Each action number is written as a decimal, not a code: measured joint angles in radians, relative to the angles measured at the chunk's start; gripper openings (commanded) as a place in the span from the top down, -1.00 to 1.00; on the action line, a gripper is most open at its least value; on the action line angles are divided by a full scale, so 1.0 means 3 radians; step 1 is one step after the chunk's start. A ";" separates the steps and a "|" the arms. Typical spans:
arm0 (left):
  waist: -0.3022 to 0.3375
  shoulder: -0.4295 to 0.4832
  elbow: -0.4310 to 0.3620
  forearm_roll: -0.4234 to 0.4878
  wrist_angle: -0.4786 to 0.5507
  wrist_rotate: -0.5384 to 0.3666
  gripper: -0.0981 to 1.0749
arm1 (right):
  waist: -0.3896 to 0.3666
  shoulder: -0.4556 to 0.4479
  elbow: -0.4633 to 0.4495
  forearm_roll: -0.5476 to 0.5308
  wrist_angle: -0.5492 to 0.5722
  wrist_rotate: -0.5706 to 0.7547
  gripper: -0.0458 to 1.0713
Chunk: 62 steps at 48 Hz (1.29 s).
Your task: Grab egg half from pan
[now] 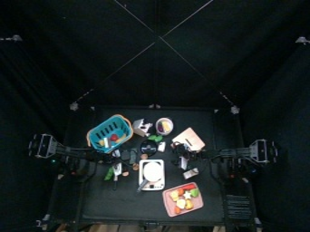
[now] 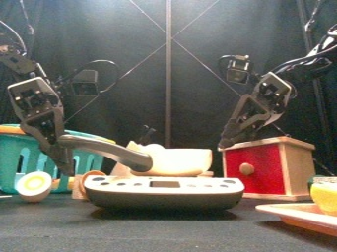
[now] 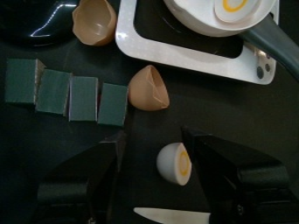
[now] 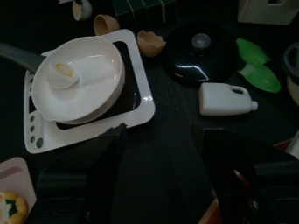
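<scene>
A white pan [image 4: 82, 77] with a grey handle sits on a white-rimmed cooktop [image 4: 138, 118]. In it lies an egg half [image 4: 62, 72] with its yolk up, also showing as the pan's egg [image 3: 233, 7]. Another egg half [image 3: 176, 164] lies on the black table, off the pan, below my left gripper [image 3: 155, 144], which stands wide open above it without touching. From the front this egg half [image 2: 35, 183] is at the far left below the left gripper [image 2: 53, 148]. My right gripper [image 4: 170, 149] hovers open near the cooktop, holding nothing.
Two brown eggshell halves [image 3: 149, 87], [image 3: 96, 19] and a row of green blocks [image 3: 70, 92] lie by the cooktop. A black lid [image 4: 193, 61], white bottle [image 4: 228, 98] and green leaves [image 4: 260, 74] are beyond. A teal basket [image 1: 109, 133], red box [image 2: 263, 162] and pink tray [image 1: 184, 198] stand around.
</scene>
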 measured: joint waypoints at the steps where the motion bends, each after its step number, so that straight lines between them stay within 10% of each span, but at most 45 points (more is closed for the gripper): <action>1: 0.0005 0.0005 0.0000 0.0000 0.0000 0.0005 -0.69 | 0.0000 0.0005 -0.0005 0.0000 0.0000 0.0000 -0.73; 20: -0.0205 -0.0041 -0.0383 -0.0005 -0.0051 0.0005 -0.69 | 0.0000 0.0000 0.0000 0.0000 0.0000 0.0005 -0.73; 62: -0.0460 0.1023 -0.1421 0.0440 0.0087 0.0020 -0.69 | -0.0005 0.0000 -0.0005 0.0000 0.0015 0.0010 -0.73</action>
